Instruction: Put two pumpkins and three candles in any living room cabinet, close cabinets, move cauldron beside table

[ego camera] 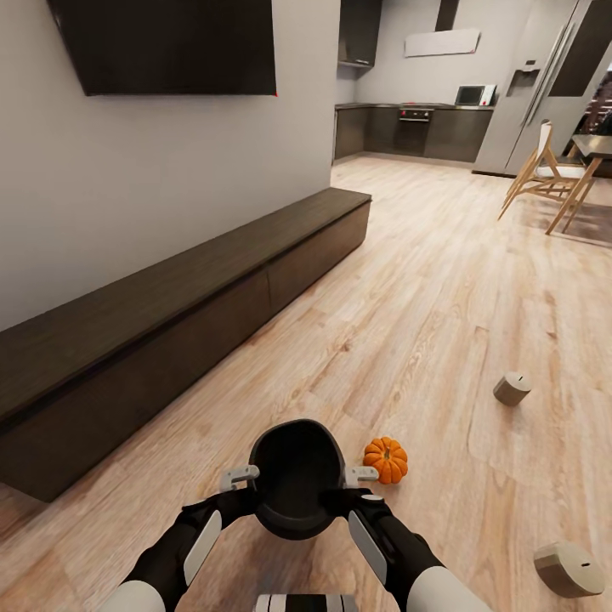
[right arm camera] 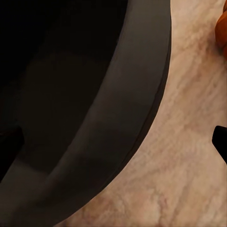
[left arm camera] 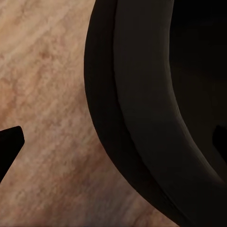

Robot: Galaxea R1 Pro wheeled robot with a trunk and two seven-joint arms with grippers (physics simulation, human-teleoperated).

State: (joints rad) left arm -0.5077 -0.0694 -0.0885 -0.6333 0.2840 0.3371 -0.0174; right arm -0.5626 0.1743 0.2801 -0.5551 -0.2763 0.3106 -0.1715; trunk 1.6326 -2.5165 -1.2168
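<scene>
Black cauldron (ego camera: 296, 489), orange pumpkin (ego camera: 386, 460), seemingly grey-brown candles (ego camera: 512, 388), dark-brown cabinet (ego camera: 170, 331).

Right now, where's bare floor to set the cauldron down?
Widest bare strip: beyond the pumpkin, toward the kitchen. Also open between the cabinet and the cauldron. Crowded on the right: the pumpkin sits beside the cauldron, with candles further out.

The light wood floor (ego camera: 408, 280) carries everything here. A small orange pumpkin (ego camera: 386, 460) sits on it, just beside a black pot (ego camera: 295, 489) at the pot's 3 o'clock. Two short grey candles (ego camera: 512, 388) (ego camera: 569, 568) sit at the pumpkin's 2 and 4 o'clock.
</scene>
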